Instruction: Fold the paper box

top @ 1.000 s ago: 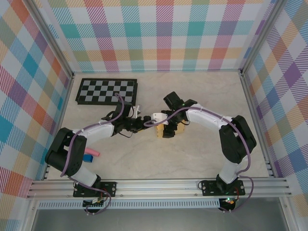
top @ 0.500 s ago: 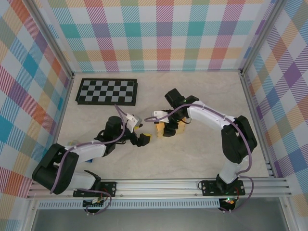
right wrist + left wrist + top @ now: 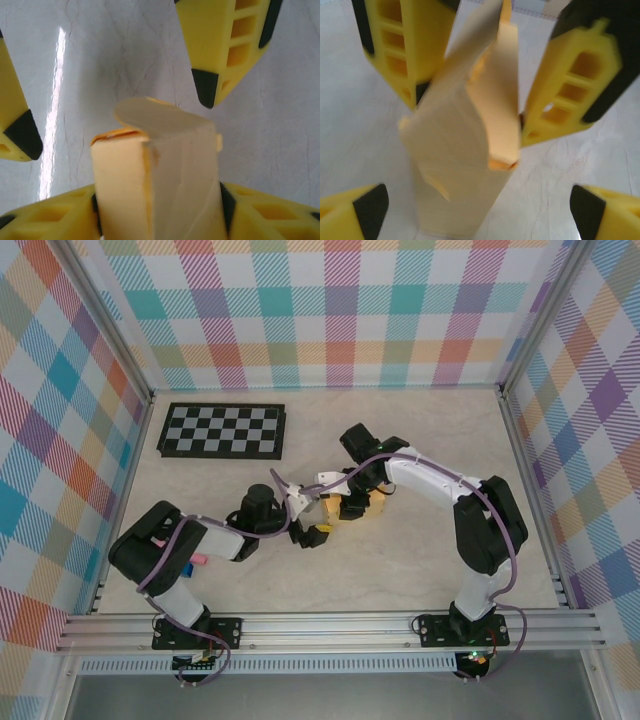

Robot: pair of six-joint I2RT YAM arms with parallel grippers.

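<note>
The paper box (image 3: 155, 175) is pale yellow-orange card, partly folded into a tall narrow shape with a curled flap on top. It stands on the table near the middle (image 3: 328, 506). My right gripper (image 3: 160, 200) is closing on it, with a black pad at each side. My left gripper (image 3: 477, 210) is wide open just left of the box (image 3: 465, 150), with its fingers (image 3: 365, 210) either side of the box's near end and apart from it. In the top view the left gripper (image 3: 312, 530) and the right gripper (image 3: 345, 508) meet at the box.
A black-and-white checkerboard panel (image 3: 222, 430) lies at the back left. Small pink and blue pieces (image 3: 195, 562) lie by the left arm's base. Plaid walls enclose the table (image 3: 420, 560) on three sides.
The left gripper drew back toward its base, then came right again to the box with its jaws wider. The right gripper's jaws have narrowed onto the box.
</note>
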